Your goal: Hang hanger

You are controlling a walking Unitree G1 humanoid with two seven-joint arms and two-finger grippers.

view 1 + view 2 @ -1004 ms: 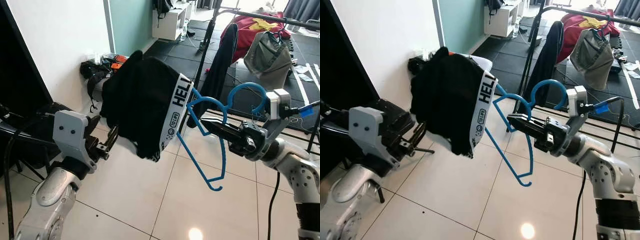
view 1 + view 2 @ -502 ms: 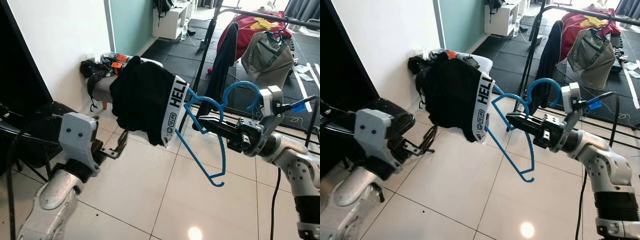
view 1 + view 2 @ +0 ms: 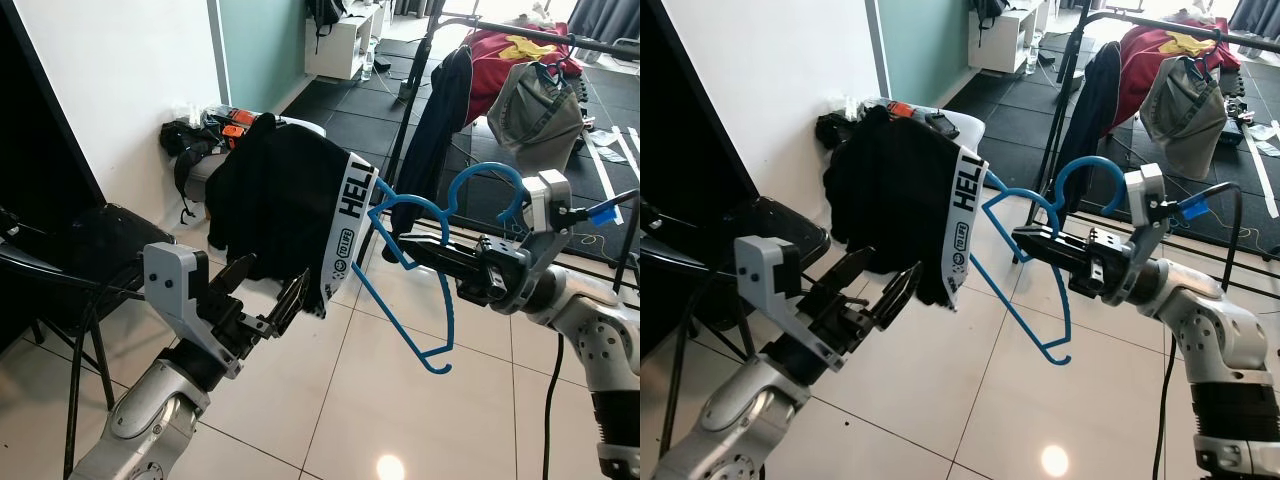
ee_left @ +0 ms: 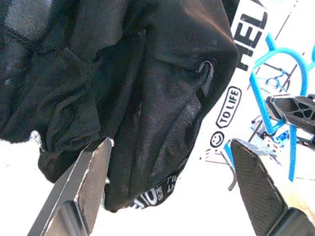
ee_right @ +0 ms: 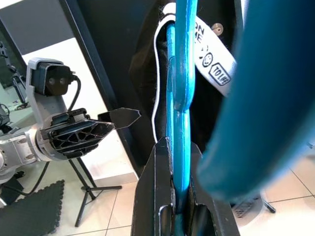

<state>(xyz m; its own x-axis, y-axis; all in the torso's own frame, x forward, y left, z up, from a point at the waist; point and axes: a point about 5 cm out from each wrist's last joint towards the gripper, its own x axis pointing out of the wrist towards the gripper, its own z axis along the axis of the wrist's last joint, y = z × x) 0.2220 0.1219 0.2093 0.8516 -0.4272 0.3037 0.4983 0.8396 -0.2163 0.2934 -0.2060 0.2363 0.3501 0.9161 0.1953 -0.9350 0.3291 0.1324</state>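
Observation:
My right gripper is shut on the middle of a blue plastic hanger, held in the air at chest height with its hook pointing up. A black garment with a white lettered band is draped over the hanger's far arm. My left gripper is open, its fingers spread wide just beneath the garment's lower edge. In the left wrist view the garment hangs between the two fingers. The right wrist view has the hanger clamped between my gripper.
A black clothes rack stands ahead with a dark jacket, a grey bag and red cloth on it. A black chair sits at my left by the white wall. A low stool with clutter is against the wall.
My left arm has swung in and rightward, and its fingers have spread wide under the garment's hem. The right gripper and hanger have barely moved.

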